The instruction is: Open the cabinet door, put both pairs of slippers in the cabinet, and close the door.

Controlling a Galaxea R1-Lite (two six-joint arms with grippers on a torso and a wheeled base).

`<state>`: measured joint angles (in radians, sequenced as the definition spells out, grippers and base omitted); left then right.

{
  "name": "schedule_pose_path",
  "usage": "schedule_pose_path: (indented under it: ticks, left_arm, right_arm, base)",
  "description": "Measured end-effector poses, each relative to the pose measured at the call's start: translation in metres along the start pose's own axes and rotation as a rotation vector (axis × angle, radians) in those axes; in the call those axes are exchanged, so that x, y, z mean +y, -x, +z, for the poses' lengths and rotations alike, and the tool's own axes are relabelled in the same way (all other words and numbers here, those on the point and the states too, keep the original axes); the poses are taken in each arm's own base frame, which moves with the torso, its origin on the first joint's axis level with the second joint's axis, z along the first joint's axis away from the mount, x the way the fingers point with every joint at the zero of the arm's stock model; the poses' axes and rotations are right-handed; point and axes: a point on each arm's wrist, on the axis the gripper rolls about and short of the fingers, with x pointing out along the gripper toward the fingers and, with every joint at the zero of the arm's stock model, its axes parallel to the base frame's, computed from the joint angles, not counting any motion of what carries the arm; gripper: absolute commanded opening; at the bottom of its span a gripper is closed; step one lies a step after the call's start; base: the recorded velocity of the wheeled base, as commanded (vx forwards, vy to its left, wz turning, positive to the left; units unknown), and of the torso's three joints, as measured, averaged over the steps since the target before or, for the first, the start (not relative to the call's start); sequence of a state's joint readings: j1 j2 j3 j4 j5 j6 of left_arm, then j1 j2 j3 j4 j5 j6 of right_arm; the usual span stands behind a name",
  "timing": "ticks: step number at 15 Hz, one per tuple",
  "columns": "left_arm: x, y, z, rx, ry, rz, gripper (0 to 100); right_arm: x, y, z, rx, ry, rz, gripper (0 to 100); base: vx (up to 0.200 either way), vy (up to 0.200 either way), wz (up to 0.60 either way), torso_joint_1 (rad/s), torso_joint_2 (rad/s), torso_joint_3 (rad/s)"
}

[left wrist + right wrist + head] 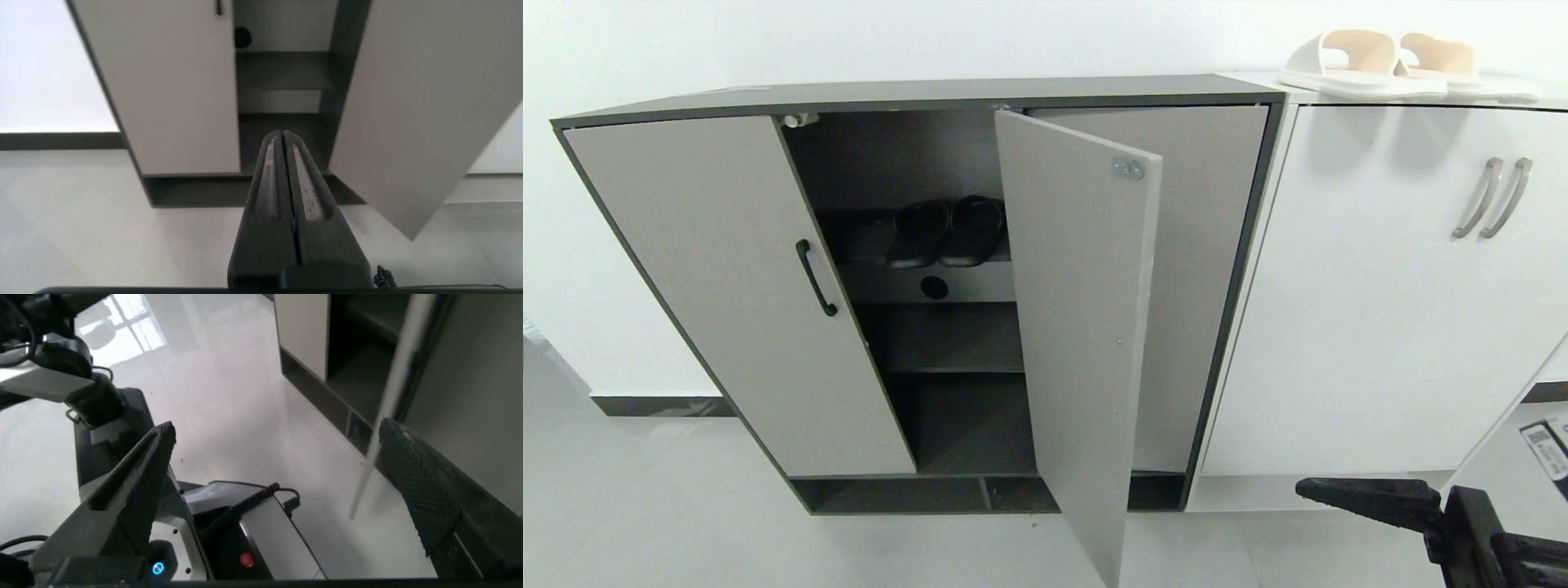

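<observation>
Door [1078, 327] of the grey cabinet [915, 88] stands swung out toward the robot, between the opening and the right arm's side. Black slippers [947, 233] sit side by side on the upper shelf inside. White slippers [1380, 61] lie on top of the white cabinet [1380, 327] next door, near its front edge and well apart from the opening.

Right gripper [276, 431]: jaws spread wide, nothing in them, low near the floor in front of the white cabinet. Left gripper [283, 137]: fingers pressed together, empty, pointed at the bottom of the opening.

Judged state: one pair in, one pair to fetch, door to shut after.

Hazards as I read them:
- The open door juts into the path from the white cabinet's top to the shelves. An arm carrying the pair across could clip its free edge and swing it.
- Two loose slippers in one grasp: pinching only one may leave or drop the other.
- A push instead of a lift could slide the pair off the front edge to the floor.
- Setting the white pair on the occupied shelf may shove the black pair about; the lower shelves look free.
- A heel overhanging its shelf would block the door on closing.
</observation>
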<state>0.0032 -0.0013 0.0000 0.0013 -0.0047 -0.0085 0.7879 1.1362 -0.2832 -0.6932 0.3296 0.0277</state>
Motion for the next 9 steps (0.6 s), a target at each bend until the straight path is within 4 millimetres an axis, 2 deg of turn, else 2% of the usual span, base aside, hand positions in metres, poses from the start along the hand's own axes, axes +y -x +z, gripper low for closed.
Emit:
schedule_pose_path:
  ticks: [9]
  left_arm:
    - [0.0,0.0,0.0,0.0,0.0,0.0,0]
  right_arm:
    - [-0.0002,-0.0004,-0.0005,0.003,-0.002,0.0,100]
  base:
    - [0.0,-0.2,0.0,0.001,0.0,0.0]
